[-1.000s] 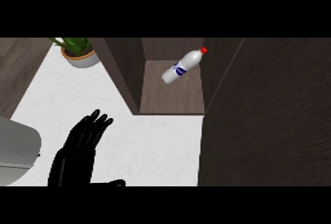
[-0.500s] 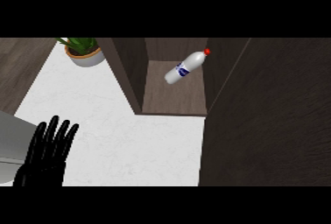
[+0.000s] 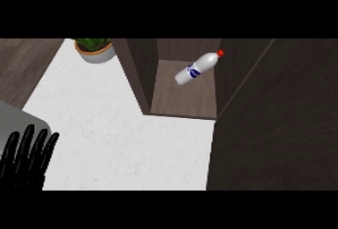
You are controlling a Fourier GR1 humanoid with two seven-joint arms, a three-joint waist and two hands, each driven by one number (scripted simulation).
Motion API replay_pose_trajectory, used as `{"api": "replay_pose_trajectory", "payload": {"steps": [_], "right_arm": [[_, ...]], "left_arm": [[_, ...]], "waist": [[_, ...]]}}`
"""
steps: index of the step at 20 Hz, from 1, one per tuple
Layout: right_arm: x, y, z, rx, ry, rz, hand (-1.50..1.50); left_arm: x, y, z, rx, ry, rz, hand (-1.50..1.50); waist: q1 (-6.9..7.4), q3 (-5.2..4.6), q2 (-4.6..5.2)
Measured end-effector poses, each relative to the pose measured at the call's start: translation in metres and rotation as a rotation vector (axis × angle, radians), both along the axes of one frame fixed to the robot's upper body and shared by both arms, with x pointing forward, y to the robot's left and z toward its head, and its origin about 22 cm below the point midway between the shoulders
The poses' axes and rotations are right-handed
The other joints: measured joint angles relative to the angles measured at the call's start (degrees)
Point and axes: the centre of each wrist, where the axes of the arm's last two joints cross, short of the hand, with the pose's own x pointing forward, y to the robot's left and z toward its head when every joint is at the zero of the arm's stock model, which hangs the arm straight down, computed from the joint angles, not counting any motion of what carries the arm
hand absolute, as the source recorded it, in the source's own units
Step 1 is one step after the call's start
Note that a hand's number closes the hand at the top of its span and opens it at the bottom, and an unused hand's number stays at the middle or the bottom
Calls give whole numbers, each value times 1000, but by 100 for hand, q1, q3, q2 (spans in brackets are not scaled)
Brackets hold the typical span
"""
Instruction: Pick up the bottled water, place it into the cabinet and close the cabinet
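Left hand (image 3: 25, 156) shifted left; white bottled water (image 3: 196, 68) unmoved.

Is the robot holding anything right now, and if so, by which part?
Nothing is held. The left hand is open with its fingers straight, and the bottled water lies alone inside the cabinet.

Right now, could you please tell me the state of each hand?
Left hand: open, fingers straight, holding nothing.
Right hand: not in view.

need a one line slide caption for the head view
Bottled water lies inside the open cabinet; left hand open at the lower left over the white counter, potted plant behind.
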Motion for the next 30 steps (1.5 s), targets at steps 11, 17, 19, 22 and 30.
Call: {"api": "replay_pose_trajectory", "payload": {"steps": [11, 17, 19, 22, 30], "right_arm": [[16, 5, 5, -35, -53, 16, 150], [25, 6, 8, -73, -100, 63, 150], [29, 5, 10, -94, -125, 91, -150], [36, 1, 14, -136, -179, 127, 150], [52, 6, 23, -213, -268, 213, 150]], "left_arm": [[-2, 25, 11, 18, -30, -77, -150], [-1, 32, 16, 31, -38, -110, -150], [0, 33, 18, 34, -41, -122, -150], [1, 34, 19, 40, -41, -140, -150], [3, 41, 22, 55, -40, -152, -150]], "waist": [[498, -19, 145], [730, -32, 189], [822, -41, 199], [950, -57, 204], [1039, -81, 201]]}}
